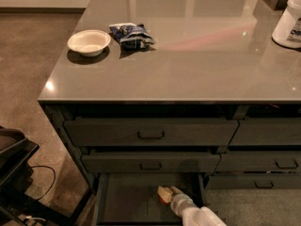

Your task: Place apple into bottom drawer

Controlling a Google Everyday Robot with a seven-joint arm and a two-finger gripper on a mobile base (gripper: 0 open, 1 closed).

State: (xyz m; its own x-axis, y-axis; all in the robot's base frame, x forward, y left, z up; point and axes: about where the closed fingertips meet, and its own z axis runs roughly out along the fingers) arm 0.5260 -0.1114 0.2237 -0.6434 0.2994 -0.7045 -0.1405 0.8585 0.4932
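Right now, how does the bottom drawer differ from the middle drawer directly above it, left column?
The bottom drawer is pulled out with its floor showing; the middle drawer shows only its front. The middle drawer's handle is visible; the bottom drawer's is out of view. The bottom drawer has the gripper inside it, at the apple; the middle drawer's contents are hidden. Both are dark grey.
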